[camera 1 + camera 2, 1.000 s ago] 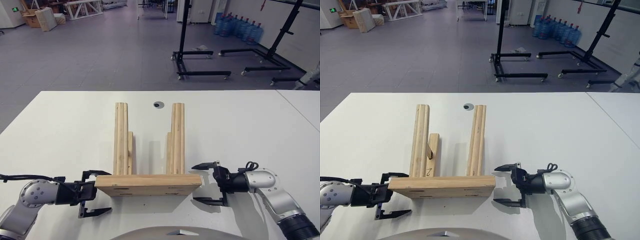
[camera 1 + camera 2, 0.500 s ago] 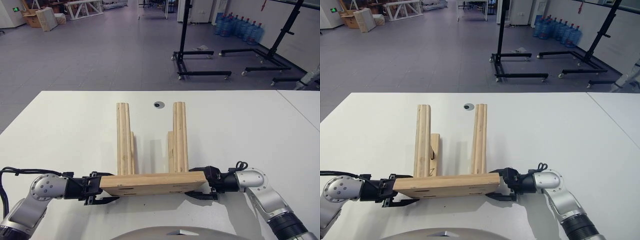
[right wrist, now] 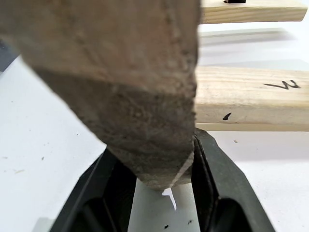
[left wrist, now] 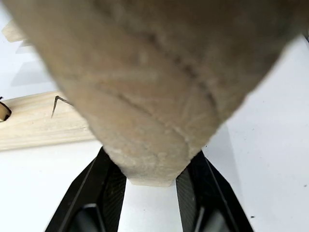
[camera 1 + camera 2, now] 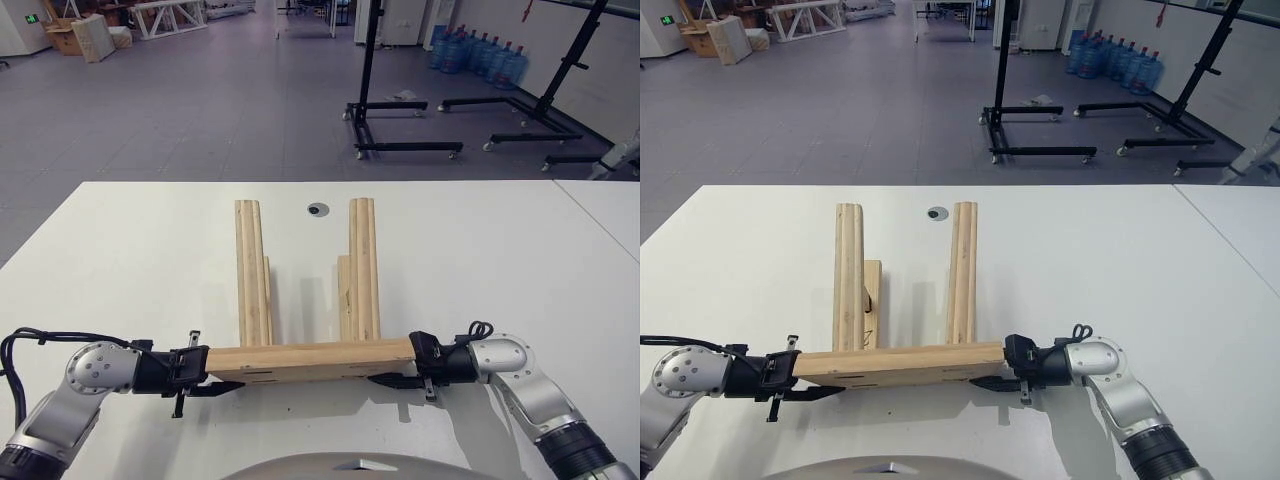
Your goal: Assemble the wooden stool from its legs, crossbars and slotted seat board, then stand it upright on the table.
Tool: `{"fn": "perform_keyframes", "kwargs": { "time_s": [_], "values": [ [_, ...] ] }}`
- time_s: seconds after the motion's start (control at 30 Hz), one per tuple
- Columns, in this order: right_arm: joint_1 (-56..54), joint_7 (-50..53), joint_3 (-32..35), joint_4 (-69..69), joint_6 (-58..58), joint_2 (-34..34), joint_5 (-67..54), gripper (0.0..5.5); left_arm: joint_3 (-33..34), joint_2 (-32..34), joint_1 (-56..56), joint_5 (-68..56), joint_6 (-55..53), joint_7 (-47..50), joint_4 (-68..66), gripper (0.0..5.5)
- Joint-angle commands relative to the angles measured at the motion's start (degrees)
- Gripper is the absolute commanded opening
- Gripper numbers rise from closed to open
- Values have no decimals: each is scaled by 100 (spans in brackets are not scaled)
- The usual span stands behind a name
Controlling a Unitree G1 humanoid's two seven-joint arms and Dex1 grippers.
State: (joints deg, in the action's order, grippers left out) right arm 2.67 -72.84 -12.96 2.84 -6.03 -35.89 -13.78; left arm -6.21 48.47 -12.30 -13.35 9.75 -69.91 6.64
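The pale wooden stool [image 5: 305,290] lies on its side near the counter's [image 5: 520,250] front edge, with the legs pointing away. The left fingers [image 4: 101,193] and the right fingers [image 3: 215,183] are closed tight on the two ends of the seat board [image 5: 310,360]. The counter stretches wide on both sides.

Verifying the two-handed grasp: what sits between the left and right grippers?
The seat board spans the whole stretch, its ends clamped in the left gripper and right gripper, as the left eye view shows.

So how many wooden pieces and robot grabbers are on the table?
long leg pieces: 4
short crossbars: 2
seat board: 1
grippers: 2, left gripper and right gripper, both clamped on the seat board
total: 9
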Motion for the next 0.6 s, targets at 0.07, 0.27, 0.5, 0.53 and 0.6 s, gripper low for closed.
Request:
{"fn": "perform_keyframes", "kwargs": {
  "time_s": [0.07,0.27,0.5,0.53,0.6],
  "values": [
    [-210,-119,220,-541,869,-161,-649,143,196,138,47,-1177,-1417,-178,876,129],
    [-414,-870,696,-2143,4499,-1645,-3046,143,1093,1224,-120,-4109,-4532,-447,2332,129],
    [-1517,-770,1364,-2273,8051,-3298,-6829,131,2640,1740,-51,-8374,-5487,1070,2882,129],
    [-1630,-825,1380,-2201,8272,-3499,-7212,130,2812,1750,-270,-8465,-5577,1110,3017,164],
    [-1853,-991,1266,-1977,8804,-3942,-7909,129,3103,1667,-645,-8712,-5749,1316,3119,186]
  ]
}}
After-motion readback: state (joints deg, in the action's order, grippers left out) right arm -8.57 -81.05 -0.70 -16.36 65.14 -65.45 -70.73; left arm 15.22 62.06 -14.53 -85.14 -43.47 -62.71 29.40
